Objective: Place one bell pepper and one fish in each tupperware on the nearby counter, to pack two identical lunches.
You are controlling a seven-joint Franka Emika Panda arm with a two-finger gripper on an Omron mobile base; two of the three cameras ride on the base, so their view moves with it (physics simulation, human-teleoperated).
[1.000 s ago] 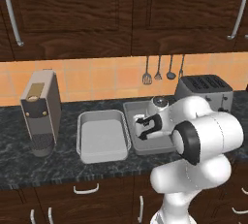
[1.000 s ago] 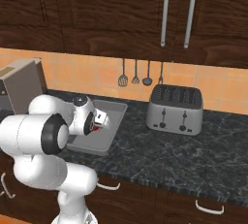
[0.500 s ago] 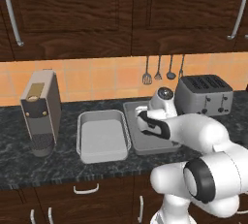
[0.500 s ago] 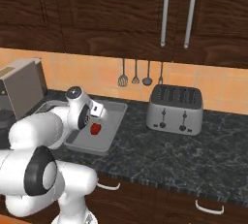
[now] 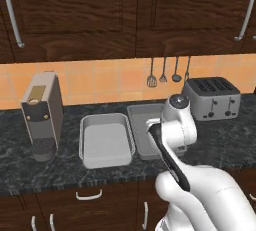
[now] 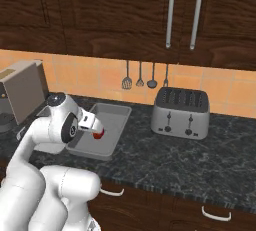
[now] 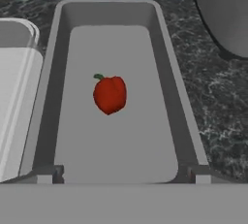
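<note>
We find the glossy red, roundish bell pepper (image 7: pixel 110 94) at centre frame in the hand view, lying in the shallow grey rectangular tupperware (image 7: pixel 169 68). The gripper is open. We judge the pepper light, firm, slippery; grasp across its widest girth.

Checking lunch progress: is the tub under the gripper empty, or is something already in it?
Not empty. One red bell pepper lies on the floor of that tupperware; no fish is seen inside it.
</note>
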